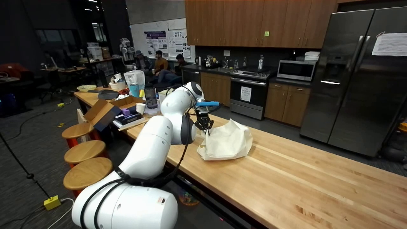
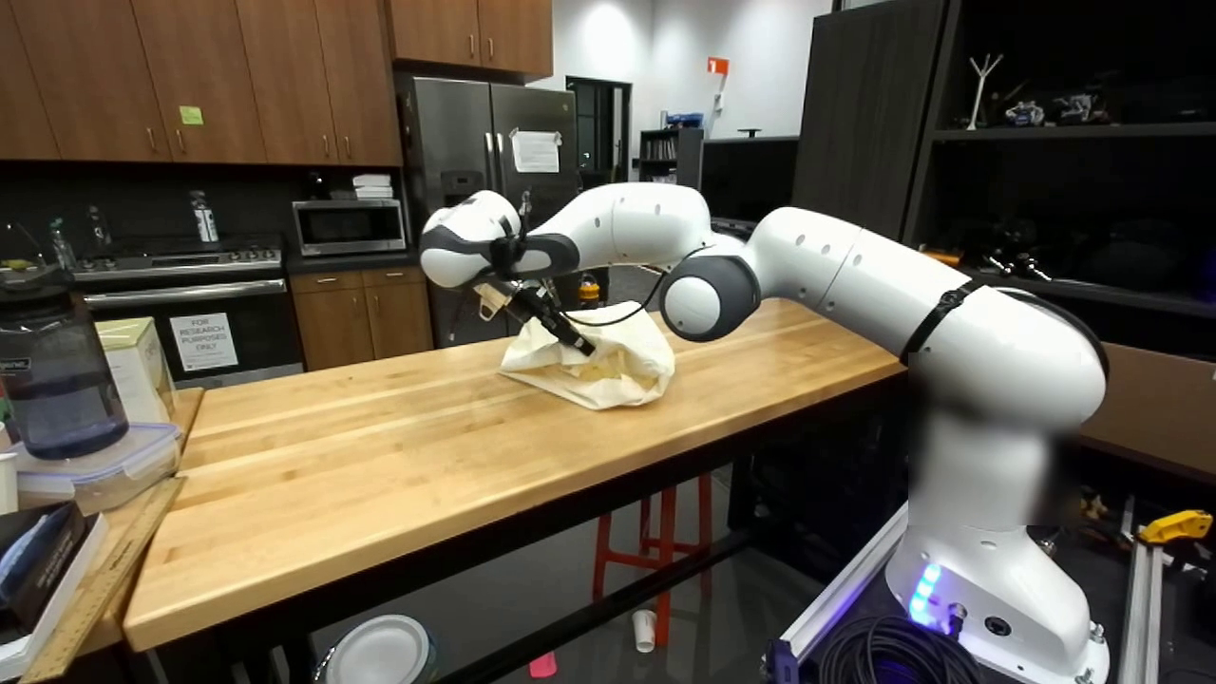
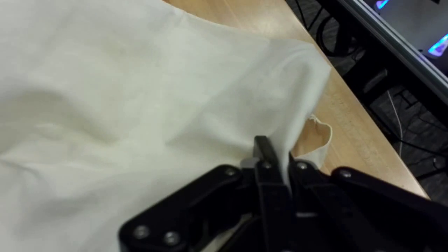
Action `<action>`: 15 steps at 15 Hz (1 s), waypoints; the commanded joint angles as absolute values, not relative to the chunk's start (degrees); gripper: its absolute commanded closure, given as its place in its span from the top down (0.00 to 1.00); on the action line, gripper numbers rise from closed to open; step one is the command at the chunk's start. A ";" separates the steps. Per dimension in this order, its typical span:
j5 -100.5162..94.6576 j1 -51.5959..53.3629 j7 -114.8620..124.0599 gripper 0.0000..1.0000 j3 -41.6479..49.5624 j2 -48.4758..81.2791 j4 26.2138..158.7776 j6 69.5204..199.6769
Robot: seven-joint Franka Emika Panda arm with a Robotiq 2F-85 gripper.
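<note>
A cream cloth bag (image 1: 227, 143) lies crumpled on the wooden table, its fabric partly peaked up. In an exterior view the near side of the bag (image 2: 622, 337) sags open and shows yellowish folds inside. My gripper (image 3: 277, 154) is shut on a fold of this cloth, which runs down between the black fingers (image 3: 264, 150). To the right of the fingers, a loose looped edge of the bag (image 3: 316, 156) stands out over the table. In both exterior views the gripper (image 2: 587, 348) points down into the bag at a slant. What the bag contains, if anything, is hidden.
The wooden table (image 2: 380, 456) has its edge close beside the bag in the wrist view. At one table end stand an open cardboard box (image 1: 127, 102), a dark bottle (image 1: 150, 97), a white cup (image 1: 140, 108) and a wooden ruler (image 2: 104, 579). Stools (image 1: 87, 173) line one side.
</note>
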State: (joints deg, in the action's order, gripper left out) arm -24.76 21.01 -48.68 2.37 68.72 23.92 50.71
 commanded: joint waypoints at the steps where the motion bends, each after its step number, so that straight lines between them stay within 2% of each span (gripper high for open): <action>1: -27.62 24.99 -53.18 0.01 4.78 69.04 22.02 50.49; 6: -26.86 28.12 -51.69 0.01 5.27 68.42 19.87 50.63; 9: -25.59 29.47 -49.28 0.01 4.84 65.28 23.92 52.76; 15: -19.06 29.15 -48.96 0.01 1.13 64.35 23.98 52.27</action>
